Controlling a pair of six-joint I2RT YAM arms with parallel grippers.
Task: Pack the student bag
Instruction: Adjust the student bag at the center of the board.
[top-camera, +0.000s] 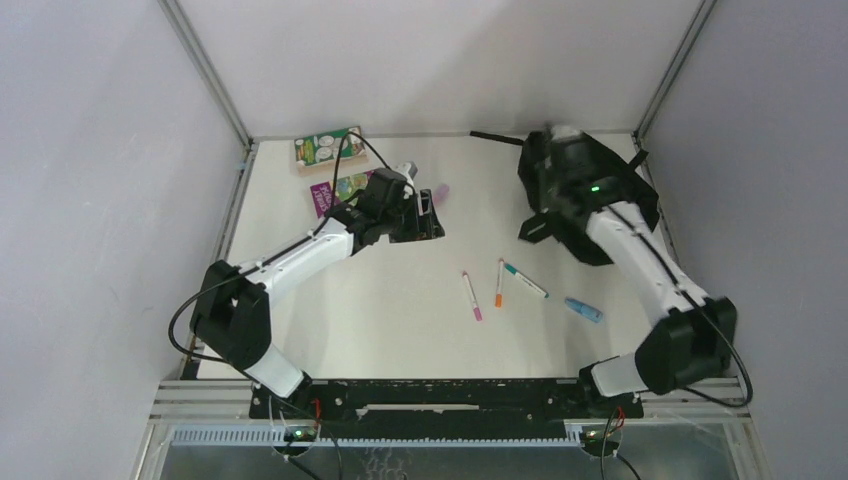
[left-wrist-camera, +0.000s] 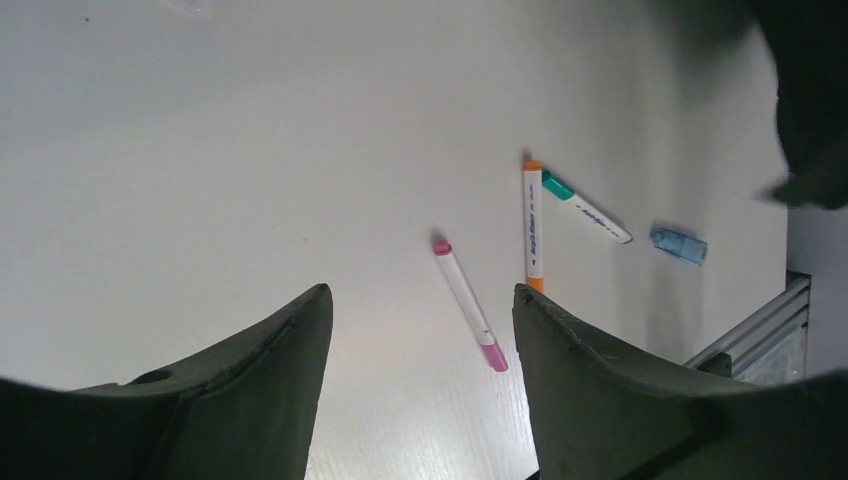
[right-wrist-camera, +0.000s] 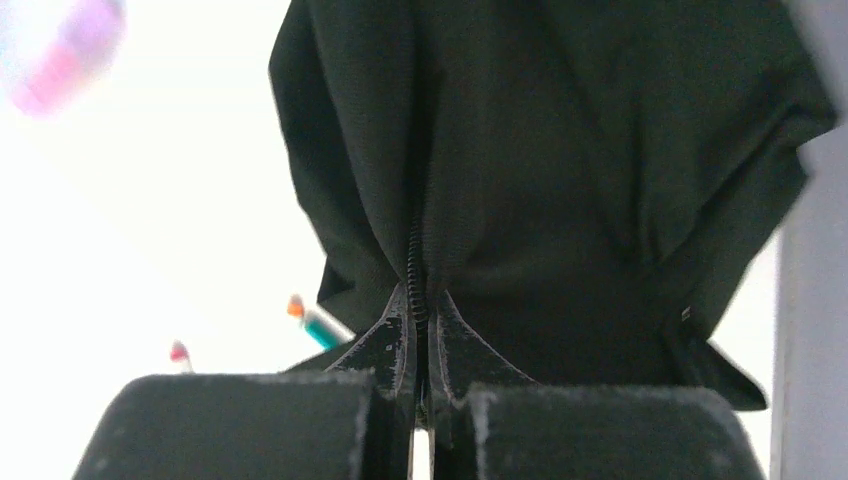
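The student bag (top-camera: 536, 190) is a floppy black fabric heap at the back right of the table. In the right wrist view it (right-wrist-camera: 560, 150) fills the middle and right of the frame, and my right gripper (right-wrist-camera: 420, 295) is shut on its zipper line (right-wrist-camera: 415, 250), fingertips pinched together on the teeth. My left gripper (top-camera: 430, 215) hovers over the table's middle left. Its fingers stand open with nothing between them (left-wrist-camera: 420, 292). A pink marker (left-wrist-camera: 468, 303), an orange marker (left-wrist-camera: 533, 225) and a green-capped marker (left-wrist-camera: 585, 207) lie loose on the table beyond them.
A small blue object (top-camera: 583, 309) lies right of the markers (top-camera: 499, 283). A green book (top-camera: 328, 148) and a purple one (top-camera: 335, 190) lie at the back left, partly under the left arm. Grey walls enclose the table on both sides.
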